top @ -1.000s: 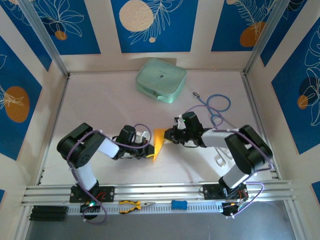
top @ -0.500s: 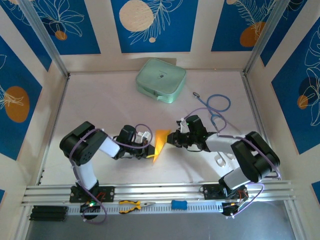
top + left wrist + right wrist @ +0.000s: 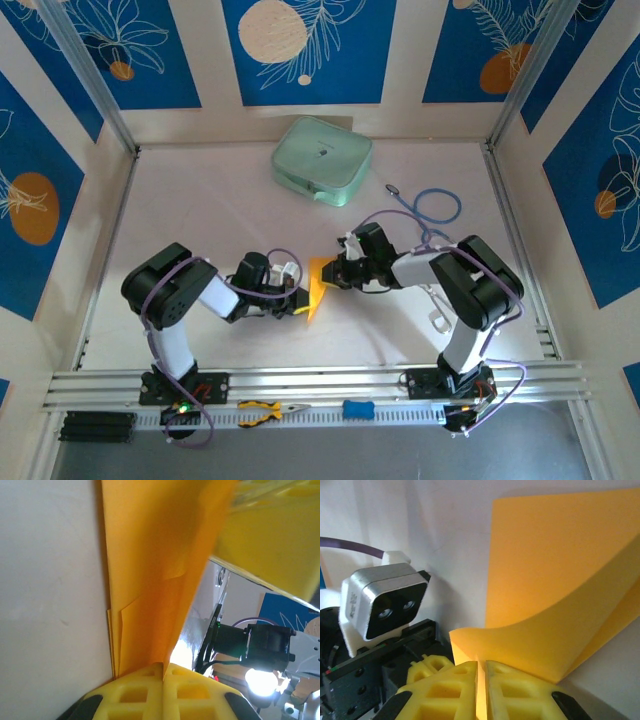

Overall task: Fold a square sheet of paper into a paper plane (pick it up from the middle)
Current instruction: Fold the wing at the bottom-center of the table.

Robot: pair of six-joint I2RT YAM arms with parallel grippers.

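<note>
**Jaws at the paper from both sides**

The left gripper (image 3: pixel 302 303) has its yellow jaws clenched on the thin, partly folded orange-yellow sheet of paper (image 3: pixel 320 284); the right gripper's jaws are slightly open around it. The paper is between the two grippers above the middle of the pale surface (image 3: pixel 200 200). In the left wrist view its layered edges (image 3: pixel 116 645) run down into the jaws. The pale green rounded-square case (image 3: pixel 322 160) lies well apart, at the far side.

The paper (image 3: pixel 150 580) was cut off at the left wrist view's top edge, and a yellow shape (image 3: pixel 280 535) beside it was blurred.
</note>
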